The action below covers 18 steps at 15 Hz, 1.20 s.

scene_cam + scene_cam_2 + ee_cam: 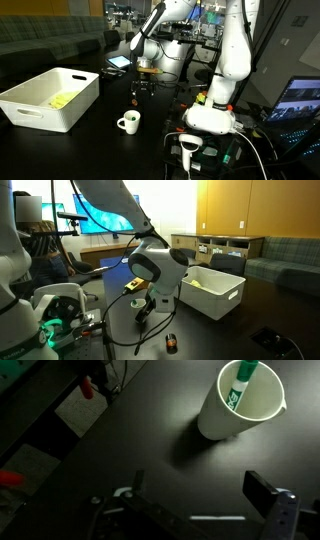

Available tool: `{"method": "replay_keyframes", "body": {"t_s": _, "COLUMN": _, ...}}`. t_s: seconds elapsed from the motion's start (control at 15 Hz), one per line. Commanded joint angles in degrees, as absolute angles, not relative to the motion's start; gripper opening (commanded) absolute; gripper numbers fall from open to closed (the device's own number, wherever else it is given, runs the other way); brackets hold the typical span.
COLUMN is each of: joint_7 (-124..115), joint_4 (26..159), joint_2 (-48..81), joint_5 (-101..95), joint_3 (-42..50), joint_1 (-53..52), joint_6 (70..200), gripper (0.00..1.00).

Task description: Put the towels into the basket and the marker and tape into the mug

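The claw (198, 484) is spread wide open and nothing is gripped in it, above the dark bench (150, 450). Ahead of it the mug (215, 415) is seen, a green marker (243, 375) already lodged inside. Farther off, a yellow towel (62, 100) is seen in the basket (40, 112). The tape is judged next: it must first be found. The tape can be made out, but no white towel.

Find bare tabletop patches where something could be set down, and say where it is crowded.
Bare: the table strip between basket and mug, and the stretch in front of the mug. Crowded: under the gripper behind the mug, and around the robot base.
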<state>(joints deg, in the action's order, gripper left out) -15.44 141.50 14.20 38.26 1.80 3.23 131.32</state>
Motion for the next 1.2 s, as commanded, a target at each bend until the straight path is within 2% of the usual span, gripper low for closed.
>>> {"method": "replay_keyframes", "body": {"t_s": 0.0, "joint_7": -18.44, "joint_4": 141.03, "joint_2": 15.71, "joint_5": 44.90, "joint_3": 2.33, "joint_1": 4.04, "joint_6": 132.72, "gripper": 1.00}}
{"method": "replay_keyframes", "body": {"t_s": 0.53, "joint_7": -33.38, "joint_4": 139.82, "joint_2": 19.73, "joint_5": 51.83, "joint_3": 4.35, "joint_1": 2.72, "joint_6": 137.01, "gripper": 1.00}}
{"method": "replay_keyframes", "body": {"t_s": 1.13, "joint_7": -59.33, "joint_4": 137.49, "joint_2": 20.66, "joint_5": 46.40, "joint_3": 5.59, "joint_1": -1.57, "joint_6": 144.43, "gripper": 1.00}}
